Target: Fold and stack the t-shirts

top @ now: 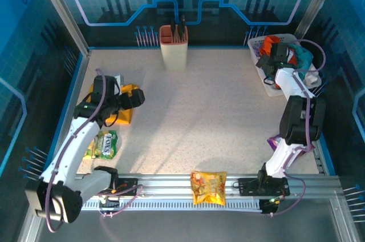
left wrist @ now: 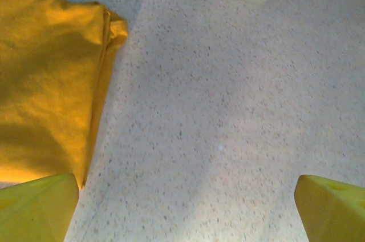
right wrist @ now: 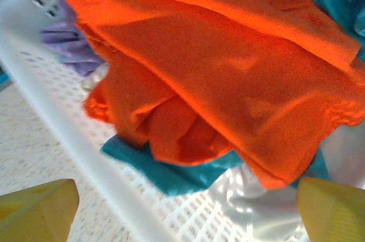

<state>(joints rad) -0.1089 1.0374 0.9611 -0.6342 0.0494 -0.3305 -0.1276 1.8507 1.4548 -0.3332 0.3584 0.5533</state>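
The mustard yellow t-shirt [top: 126, 105] [left wrist: 45, 99] lies folded on the table at the left. My left gripper [top: 136, 98] [left wrist: 185, 208] hovers just to its right, open, bare table between its yellow fingertips [left wrist: 40, 205]. The bright orange t-shirt [right wrist: 217, 65] [top: 271, 42] lies crumpled in the white basket [top: 259, 42] [right wrist: 74, 139] at the back right. My right gripper [top: 268, 62] [right wrist: 185, 208] hangs over the basket's near rim, open, with nothing between its fingertips [right wrist: 40, 208].
A teal-green cloth [right wrist: 177, 170] [top: 302, 55] and a lilac cloth [right wrist: 71, 48] lie under the orange shirt in the basket. A beige holder [top: 173, 47] stands at the back. A green snack packet [top: 105, 144] and an orange-yellow packet [top: 208, 188] lie near the front.
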